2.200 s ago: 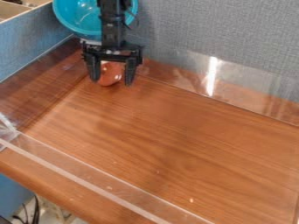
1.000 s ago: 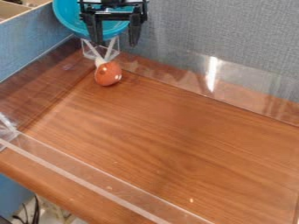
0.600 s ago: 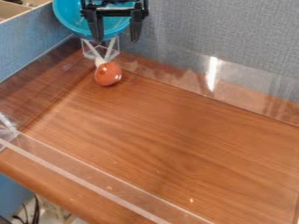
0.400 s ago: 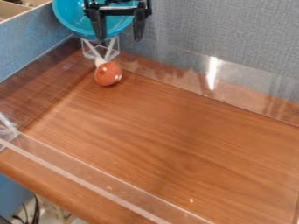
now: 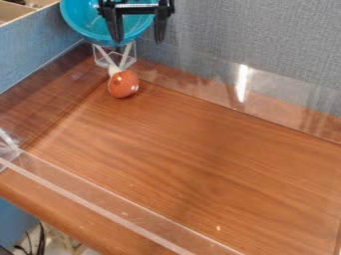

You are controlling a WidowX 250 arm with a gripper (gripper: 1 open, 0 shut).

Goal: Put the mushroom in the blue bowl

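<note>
Mushroom [image 5: 124,85] on the wooden tabletop [image 5: 186,149], gripper [image 5: 136,36] raised above it with nothing held.

The orange-red mushroom lies on its side near the back left of the tabletop, its pale stem pointing up toward the wall, clear of the black gripper, whose fingers hang spread apart and empty in front of the blue bowl [image 5: 91,20]. The bowl sits up at the back left, tipped so its inside faces the camera, partly hidden by the gripper. A grey fabric wall [image 5: 253,40] backs the table, and a clear plastic rim [image 5: 94,204] runs along the table's edges.
</note>
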